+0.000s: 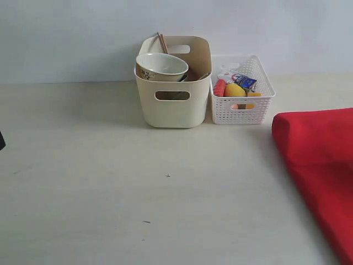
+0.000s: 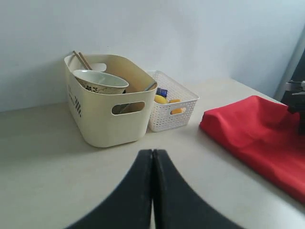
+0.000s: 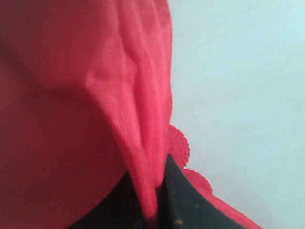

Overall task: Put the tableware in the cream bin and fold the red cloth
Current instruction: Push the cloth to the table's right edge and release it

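Left end effector [image 2: 152, 157]: closed, with nothing in it. Its two smooth black curved fingers [image 2: 128, 191] meet along a thin seam, and it hangs over bare counter in front of the bins.
Right end effector [image 3: 152, 191]: clamped on a ridge of the red cloth, which bunches up between the dark hard fingers.
Red cloth [image 1: 320, 165]: plain bright red woven fabric. It lies on the right side of the counter and runs off the frame edge. The far left corner is rounded and thick, as if doubled over. The surface is soft and matte with shallow creases.
Scalloped edge [image 3: 181, 143]: a row of small rounded lobes along one border of the cloth, seen close beside the right end effector.
Cream bin [image 1: 174, 107]: tall, smooth plastic with rounded corners and oval handle cut-outs. It stands at the back of the counter against the wall.
Bowl [image 1: 161, 66]: glossy white ceramic with a dark pattern outside. It rests tilted at the top of the cream bin.
Chopsticks [image 1: 162, 42]: thin brown wooden sticks that poke up above the bin's back rim.
White basket [image 1: 242, 107]: lower, made of perforated plastic mesh, and touching the bin's right side. It holds a yellow rounded piece [image 1: 234, 90] and a small blue-white carton [image 1: 244, 81].
Counter [image 1: 138, 182]: pale, flat, faint wood grain.
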`<control>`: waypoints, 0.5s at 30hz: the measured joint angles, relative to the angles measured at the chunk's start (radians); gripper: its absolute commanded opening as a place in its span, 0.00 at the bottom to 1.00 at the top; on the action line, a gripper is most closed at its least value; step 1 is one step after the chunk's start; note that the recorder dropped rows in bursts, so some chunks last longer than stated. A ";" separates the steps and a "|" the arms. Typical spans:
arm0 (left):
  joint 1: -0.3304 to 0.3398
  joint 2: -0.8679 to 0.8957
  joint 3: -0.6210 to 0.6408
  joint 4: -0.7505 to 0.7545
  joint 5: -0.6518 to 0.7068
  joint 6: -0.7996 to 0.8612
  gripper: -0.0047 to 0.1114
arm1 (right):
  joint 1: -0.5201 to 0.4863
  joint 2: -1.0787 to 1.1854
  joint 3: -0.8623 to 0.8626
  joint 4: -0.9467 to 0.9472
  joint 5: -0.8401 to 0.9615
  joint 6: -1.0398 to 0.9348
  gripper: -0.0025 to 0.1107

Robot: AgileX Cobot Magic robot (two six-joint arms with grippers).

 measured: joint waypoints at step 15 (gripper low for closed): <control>0.114 -0.084 0.058 0.084 0.000 0.000 0.04 | -0.002 0.200 -0.289 0.157 0.065 -0.128 0.02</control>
